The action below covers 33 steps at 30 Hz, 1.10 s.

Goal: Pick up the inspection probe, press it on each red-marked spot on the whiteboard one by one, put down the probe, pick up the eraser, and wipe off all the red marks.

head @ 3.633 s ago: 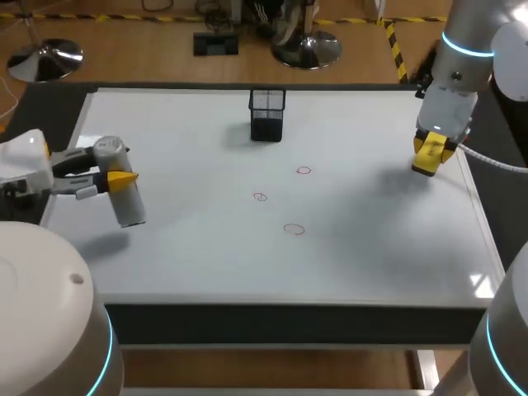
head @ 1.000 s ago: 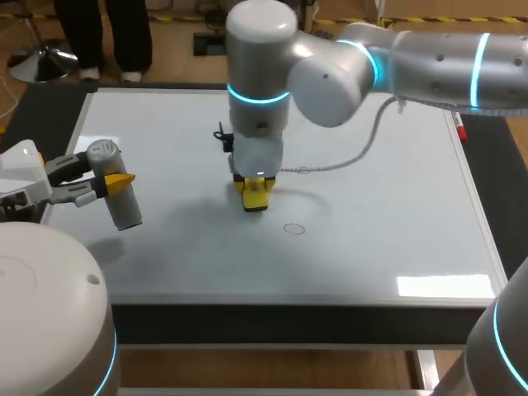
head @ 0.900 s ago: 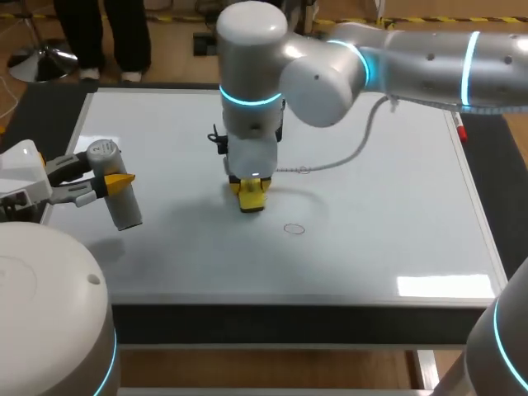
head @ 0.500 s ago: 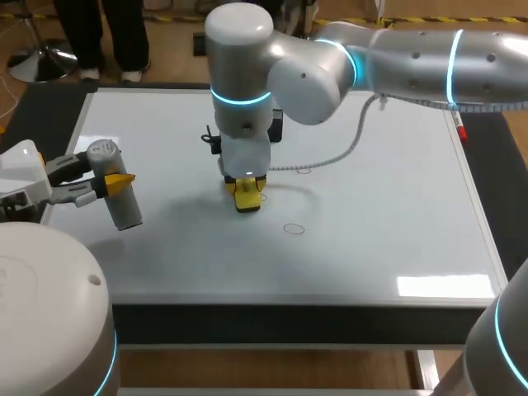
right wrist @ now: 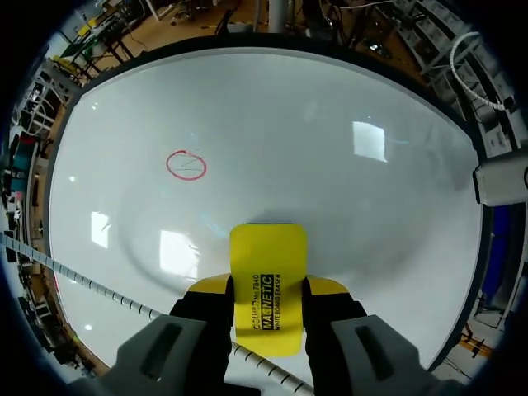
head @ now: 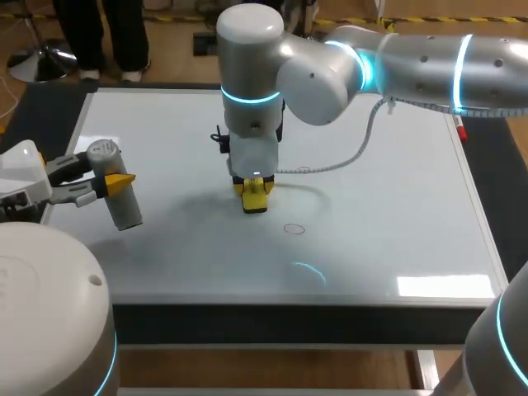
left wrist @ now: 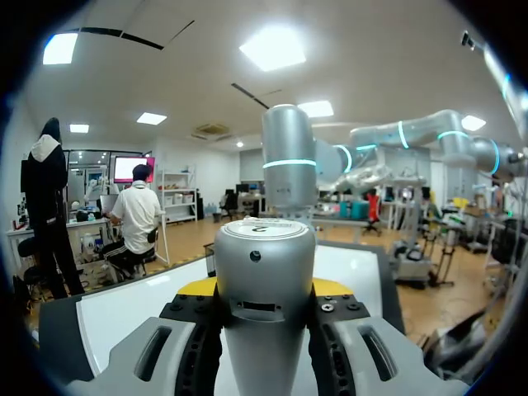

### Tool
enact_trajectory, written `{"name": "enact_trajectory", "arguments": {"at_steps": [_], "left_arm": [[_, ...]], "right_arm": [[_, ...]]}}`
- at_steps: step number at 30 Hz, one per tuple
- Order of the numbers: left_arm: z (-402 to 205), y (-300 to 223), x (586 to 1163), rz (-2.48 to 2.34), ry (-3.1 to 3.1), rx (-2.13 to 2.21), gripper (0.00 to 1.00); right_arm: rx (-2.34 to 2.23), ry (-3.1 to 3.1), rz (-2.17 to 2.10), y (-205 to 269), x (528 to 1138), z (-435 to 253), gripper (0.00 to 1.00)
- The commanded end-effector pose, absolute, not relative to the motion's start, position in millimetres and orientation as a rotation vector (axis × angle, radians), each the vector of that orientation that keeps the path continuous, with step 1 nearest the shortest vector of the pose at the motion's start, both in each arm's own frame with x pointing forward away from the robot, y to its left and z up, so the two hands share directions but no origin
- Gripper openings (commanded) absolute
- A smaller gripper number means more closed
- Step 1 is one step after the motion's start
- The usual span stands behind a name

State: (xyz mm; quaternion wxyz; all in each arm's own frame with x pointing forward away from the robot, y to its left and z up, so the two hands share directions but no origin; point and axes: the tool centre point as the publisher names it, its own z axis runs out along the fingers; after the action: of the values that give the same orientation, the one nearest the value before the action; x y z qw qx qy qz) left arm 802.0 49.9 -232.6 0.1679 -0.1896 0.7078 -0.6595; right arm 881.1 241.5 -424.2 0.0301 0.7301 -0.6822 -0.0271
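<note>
The yellow eraser [right wrist: 267, 247] is down at the whiteboard [head: 396, 214] near its middle, with the right fingers [right wrist: 208, 289] clamped on its sides (one red circle [right wrist: 186, 164] lies just ahead). Over the board's left edge, the left fingers [left wrist: 195, 287] grip the grey probe [left wrist: 264, 280].

Middle: the right arm [head: 330, 66] crosses from the frame's upper right to the centre, its right hand [head: 254, 191] clamping the eraser [head: 255, 203] down at the whiteboard [head: 396, 231].
Cable: the cable [head: 363, 144] loops low beside that arm.
Left edge: the left hand [head: 115, 181] grips the probe [head: 125, 208].
Free: the board's right half and lower strip, with only two red circles [head: 294, 229] drawn there.
</note>
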Motion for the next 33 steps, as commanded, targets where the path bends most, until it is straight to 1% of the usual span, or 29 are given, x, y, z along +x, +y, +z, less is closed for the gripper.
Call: {"name": "enact_trajectory", "arguments": {"at_steps": [1,22,33], "left_arm": [[-231.2,49.7,801.5,-1.874,2.014,-0.54,0.0],[-231.2,49.7,801.5,-1.874,2.014,-0.54,0.0],[-231.2,49.7,801.5,-1.874,2.014,-0.54,0.0]], "right_arm": [[2.242,-2.118,-0.086,229.7,879.9,-424.6,0.0],[2.115,-2.225,-0.099,188.9,873.8,-425.3,0.0],[2.122,-2.27,-0.05,176.5,872.2,-393.3,0.0]]}}
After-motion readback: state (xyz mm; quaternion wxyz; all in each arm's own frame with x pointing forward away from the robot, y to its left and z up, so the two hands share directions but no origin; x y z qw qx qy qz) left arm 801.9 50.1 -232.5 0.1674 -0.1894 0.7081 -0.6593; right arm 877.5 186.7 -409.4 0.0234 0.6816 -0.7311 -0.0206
